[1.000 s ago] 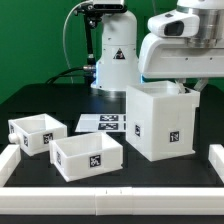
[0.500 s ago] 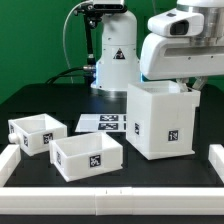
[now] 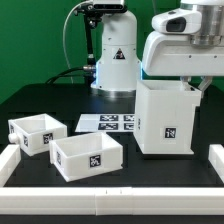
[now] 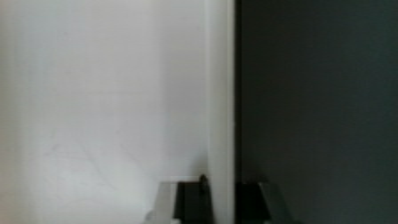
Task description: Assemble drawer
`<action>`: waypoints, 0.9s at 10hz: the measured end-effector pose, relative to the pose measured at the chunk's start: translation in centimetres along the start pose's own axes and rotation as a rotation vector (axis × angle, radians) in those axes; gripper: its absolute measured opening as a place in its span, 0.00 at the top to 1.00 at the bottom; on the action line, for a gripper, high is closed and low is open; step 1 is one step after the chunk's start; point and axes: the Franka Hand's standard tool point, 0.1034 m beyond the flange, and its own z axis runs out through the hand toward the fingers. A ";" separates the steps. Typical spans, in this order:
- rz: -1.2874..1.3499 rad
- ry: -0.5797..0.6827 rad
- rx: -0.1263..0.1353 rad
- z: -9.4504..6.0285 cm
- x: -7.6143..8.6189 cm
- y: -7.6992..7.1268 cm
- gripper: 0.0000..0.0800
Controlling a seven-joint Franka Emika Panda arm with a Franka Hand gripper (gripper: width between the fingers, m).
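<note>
The tall white drawer case (image 3: 168, 118) stands at the exterior view's right, with a tag on its front face. My gripper (image 3: 189, 84) comes down on its top rim at the far right and is shut on that side wall. In the wrist view the white wall (image 4: 107, 110) fills one side and the dark table outside the case (image 4: 320, 110) the other. The wall's thin edge runs between my fingers (image 4: 191, 202), which press on it from both sides. Two small open white drawer boxes (image 3: 37, 131) (image 3: 87, 155) sit on the black table at the left.
The marker board (image 3: 106, 123) lies flat between the drawer boxes and the case. Low white rails border the table at the left (image 3: 8, 160), right (image 3: 215, 158) and front (image 3: 110, 198). The arm's base (image 3: 115, 60) stands at the back.
The drawer case has turned in my grip so its tagged face looks more squarely at the camera, and it has shifted to the exterior view's right. The small boxes have not moved.
</note>
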 end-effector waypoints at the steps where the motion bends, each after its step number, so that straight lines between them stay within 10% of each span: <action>1: 0.006 0.002 0.000 0.0 0.2 0.2 0.95; 9: -0.676 0.017 -0.007 0.0 0.5 1.4 0.95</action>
